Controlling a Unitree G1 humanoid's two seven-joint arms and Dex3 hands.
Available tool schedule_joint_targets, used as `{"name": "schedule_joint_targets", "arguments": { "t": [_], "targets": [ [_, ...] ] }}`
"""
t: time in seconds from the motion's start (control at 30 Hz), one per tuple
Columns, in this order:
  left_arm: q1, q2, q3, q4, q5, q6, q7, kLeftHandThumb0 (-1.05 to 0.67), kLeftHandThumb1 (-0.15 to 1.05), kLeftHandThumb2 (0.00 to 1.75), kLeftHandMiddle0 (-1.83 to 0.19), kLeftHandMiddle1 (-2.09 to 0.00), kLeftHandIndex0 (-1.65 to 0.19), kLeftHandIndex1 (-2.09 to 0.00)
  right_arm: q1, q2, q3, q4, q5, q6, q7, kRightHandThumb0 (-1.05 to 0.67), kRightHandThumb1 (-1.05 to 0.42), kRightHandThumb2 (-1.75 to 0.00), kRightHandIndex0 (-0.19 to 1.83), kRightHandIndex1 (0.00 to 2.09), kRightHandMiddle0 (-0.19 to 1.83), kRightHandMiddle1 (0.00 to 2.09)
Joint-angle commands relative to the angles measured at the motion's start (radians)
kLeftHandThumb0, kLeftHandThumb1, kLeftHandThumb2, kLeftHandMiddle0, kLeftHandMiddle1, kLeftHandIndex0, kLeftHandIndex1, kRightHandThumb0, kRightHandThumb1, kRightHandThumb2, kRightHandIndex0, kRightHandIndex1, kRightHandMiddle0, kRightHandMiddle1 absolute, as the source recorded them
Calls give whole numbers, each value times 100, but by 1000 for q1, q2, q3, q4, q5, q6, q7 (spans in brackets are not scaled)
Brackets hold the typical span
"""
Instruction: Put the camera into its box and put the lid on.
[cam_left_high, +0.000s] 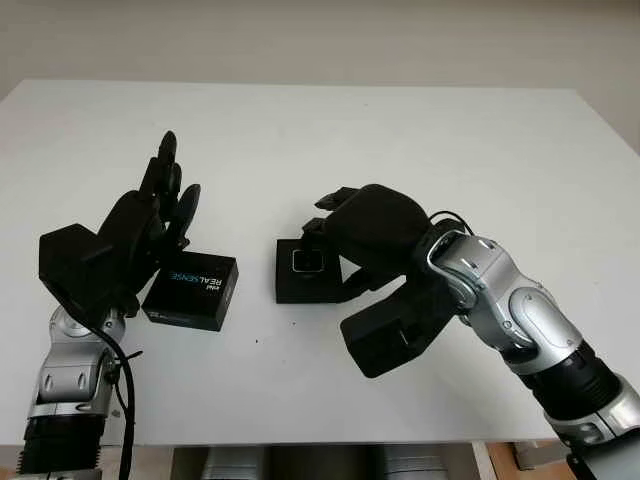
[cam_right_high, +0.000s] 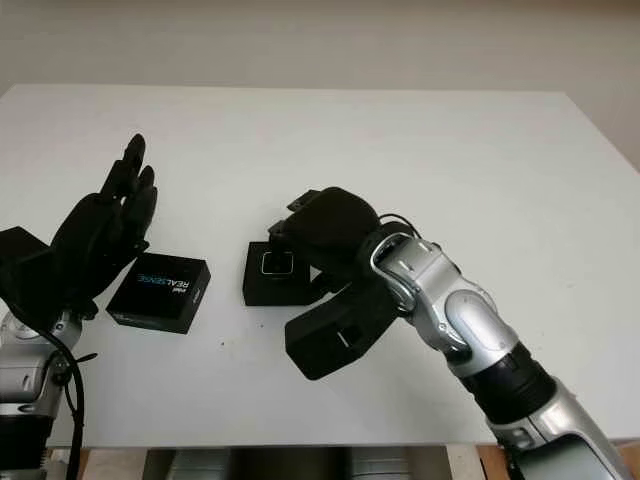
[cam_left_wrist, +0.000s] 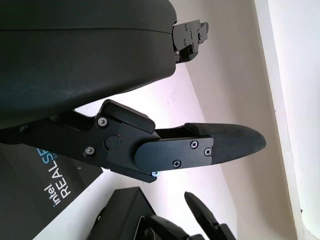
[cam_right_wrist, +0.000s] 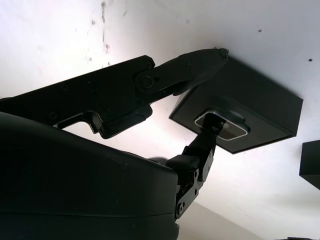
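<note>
Right hand (cam_left_high: 335, 235) over the box (cam_left_high: 300, 285), left hand (cam_left_high: 165, 205) open by the lid (cam_left_high: 195, 290).
Right hand's fingers (cam_right_wrist: 200, 65) spread over the open black box, one fingertip touching the camera (cam_left_high: 305, 262) seated inside it. Left of the box, just apart from it on the white table (cam_left_high: 400, 130), lay the lid marked REALSENSE, with the left hand raised, holding nothing, at the lid's far side.

Black boxes and black hands on a white table

The table (cam_left_high: 400, 140) is plain white. The lid (cam_left_high: 192, 290), left of the box (cam_left_high: 300, 285), is black with white and blue lettering. The box is black, holding a silver-rimmed camera (cam_left_high: 306, 261). Both hands are black; the right forearm (cam_left_high: 520, 320) is silver.
</note>
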Motion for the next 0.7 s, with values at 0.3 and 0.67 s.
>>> {"name": "schedule_joint_targets", "arguments": {
  "t": [0.3, 0.67],
  "targets": [
    [-4, 7, 19, -26, -1, 15, 26, -87, 105, 48, 19, 0, 19, 0, 82, 145, -172, 91, 135, 39, -456, -67, -105, -21, 11, 8, 9, 8],
    [-49, 169, 32, 12, 47, -67, -85, -87, 105, 44, 19, 0, 19, 0, 82, 269, -340, 156, 543, 137, -431, -72, -105, -41, 9, 6, 5, 5]
  ]
}}
